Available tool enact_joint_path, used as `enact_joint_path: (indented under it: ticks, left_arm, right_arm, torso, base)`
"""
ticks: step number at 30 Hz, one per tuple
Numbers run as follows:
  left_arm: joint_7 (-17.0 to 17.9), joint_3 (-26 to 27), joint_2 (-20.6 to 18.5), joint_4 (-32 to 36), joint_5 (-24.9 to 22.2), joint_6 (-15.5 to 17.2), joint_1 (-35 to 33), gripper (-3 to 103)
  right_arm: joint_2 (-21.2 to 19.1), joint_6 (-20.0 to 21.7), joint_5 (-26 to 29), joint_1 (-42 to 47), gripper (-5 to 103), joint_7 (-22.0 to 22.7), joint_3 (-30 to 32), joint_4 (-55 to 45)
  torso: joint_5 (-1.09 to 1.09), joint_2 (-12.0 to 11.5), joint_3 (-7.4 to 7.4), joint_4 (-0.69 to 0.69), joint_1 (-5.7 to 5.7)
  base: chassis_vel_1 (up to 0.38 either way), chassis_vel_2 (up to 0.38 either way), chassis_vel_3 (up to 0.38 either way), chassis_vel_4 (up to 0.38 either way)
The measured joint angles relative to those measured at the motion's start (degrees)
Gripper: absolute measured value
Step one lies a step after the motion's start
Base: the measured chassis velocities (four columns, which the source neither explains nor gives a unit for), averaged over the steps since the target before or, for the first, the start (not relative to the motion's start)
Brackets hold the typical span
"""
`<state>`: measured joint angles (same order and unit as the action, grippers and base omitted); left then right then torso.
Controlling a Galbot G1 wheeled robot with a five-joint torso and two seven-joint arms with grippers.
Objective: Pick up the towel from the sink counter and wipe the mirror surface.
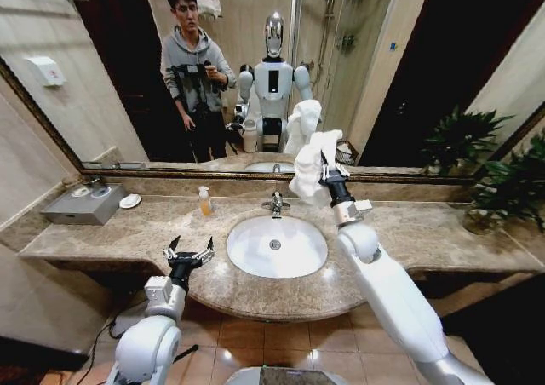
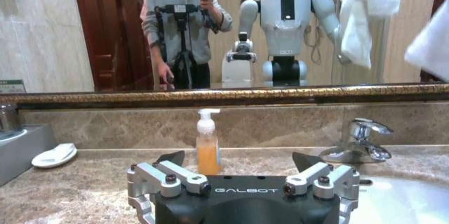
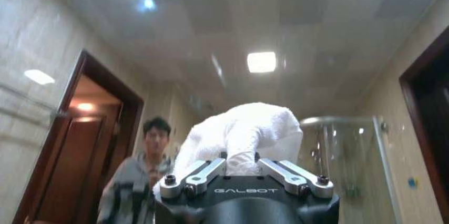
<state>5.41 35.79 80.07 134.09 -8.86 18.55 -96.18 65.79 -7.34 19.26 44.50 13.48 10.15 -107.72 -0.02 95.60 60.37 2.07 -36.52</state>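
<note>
Marble sink counter runs wide under the big mirror, with an oval white basin and chrome tap in the middle. Right end effector is raised up in front of the glass, above the back of the basin, fingers clamped on the towel. From the right wrist view the white cloth bunches up right above the closed fingers and sits between them and the mirror; can't tell if it's actually touching the glass. Left end effector hangs low over the counter's front edge, left of the basin, fingers spread wide and holding nothing. Soap pump bottle and a little white dish sit by the back wall.
</note>
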Motion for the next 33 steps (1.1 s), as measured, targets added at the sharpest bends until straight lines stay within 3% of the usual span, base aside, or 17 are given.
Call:
enact_joint_path:
  ticks: [13,25,30,33]
  left_arm:
    - [0.0,0.0,0.0,0.0,0.0,0.0,0.0,100]
    - [0.0,0.0,0.0,0.0,0.0,0.0,0.0,100]
    - [0.01,0.01,0.0,0.0,0.0,0.0,0.0,100]
    - [0.03,0.02,-0.01,0.0,0.0,0.0,0.0,100]
  right_arm:
    - [-0.55,0.24,0.04,-0.53,5,0.4,0.84,-0.97]
    - [-1.29,-0.64,0.53,-0.43,5,0.34,1.11,-0.52]
    - [-0.08,-2.29,1.02,-1.75,5,-0.86,1.03,1.17]
    - [4.19,-1.19,0.61,-1.28,5,-3.47,2.39,1.15]
  torso:
    - [0.02,0.0,0.01,-0.02,0.0]
    - [0.01,-0.01,0.01,-0.02,0.0]
    - [-0.04,-0.01,0.01,0.02,0.0]
    - [0.0,-0.01,0.0,-0.01,0.01]
  base:
    - [0.003,0.002,-0.003,-0.006]
    - [0.147,0.139,-0.135,-0.143]
    - [0.172,0.178,-0.168,-0.132]
    - [0.033,0.055,-0.051,-0.027]
